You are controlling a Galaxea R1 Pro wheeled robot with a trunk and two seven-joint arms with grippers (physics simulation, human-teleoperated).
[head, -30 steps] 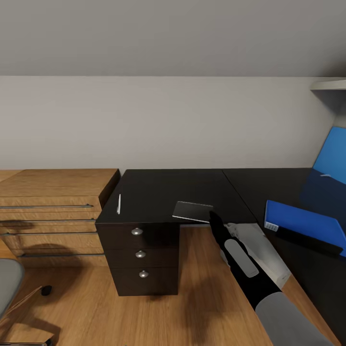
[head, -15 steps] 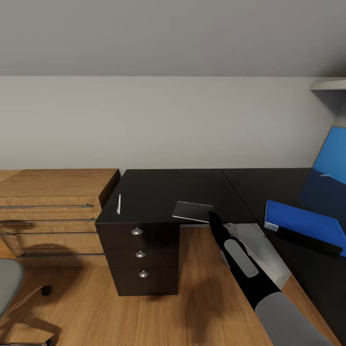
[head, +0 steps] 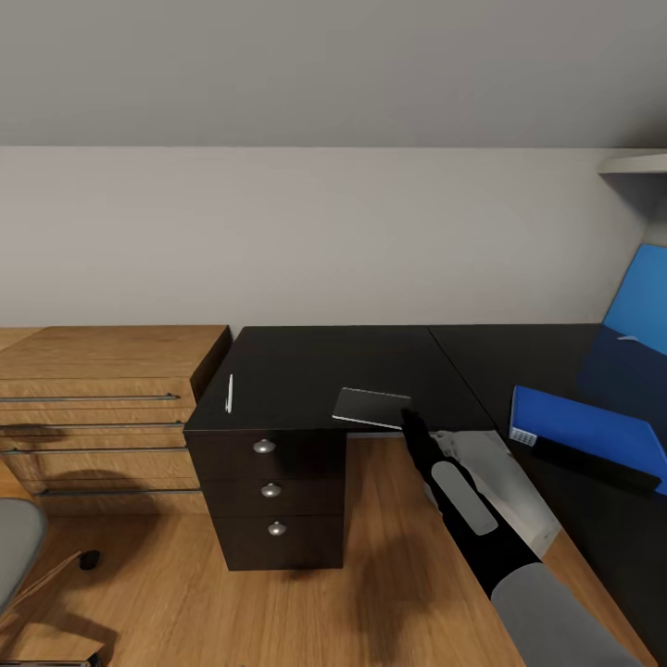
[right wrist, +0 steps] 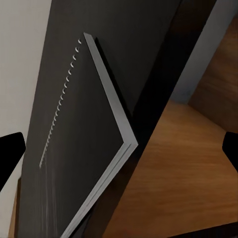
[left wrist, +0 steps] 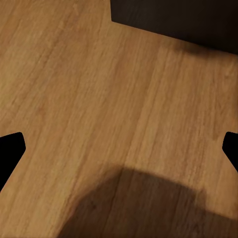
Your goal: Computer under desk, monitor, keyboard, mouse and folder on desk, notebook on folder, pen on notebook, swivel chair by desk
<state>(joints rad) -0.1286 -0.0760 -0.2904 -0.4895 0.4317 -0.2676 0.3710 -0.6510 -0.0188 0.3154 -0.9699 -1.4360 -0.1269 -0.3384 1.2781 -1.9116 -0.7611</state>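
**Right arm poised at the notebook's corner**

Nothing has shifted since the earlier pictures: arm, camera and objects sit exactly as they did a second ago.

Nearest in the head view, the right arm reaches forward from the lower right, and the right gripper [head: 414, 428] hangs just short of the desk's front edge. In the right wrist view its two dark fingertips [right wrist: 11, 148] stand wide apart with nothing between them, aimed at the near corner of the thin dark-covered notebook [right wrist: 74, 144], probably lined up to slide under or clamp that overhanging corner. The left gripper [left wrist: 119, 148] is likewise spread and empty, pointing down at the light wooden floor [left wrist: 89, 89].

Farther on, the notebook [head: 371, 408] lies flat on the large black L-shaped desk [head: 324, 357], its edge at the rim. The slim white pen [head: 229, 392] lies well apart, above the drawer block. The flat bright blue folder [head: 579, 429] already rests on the desk's right wing, awaiting the notebook.
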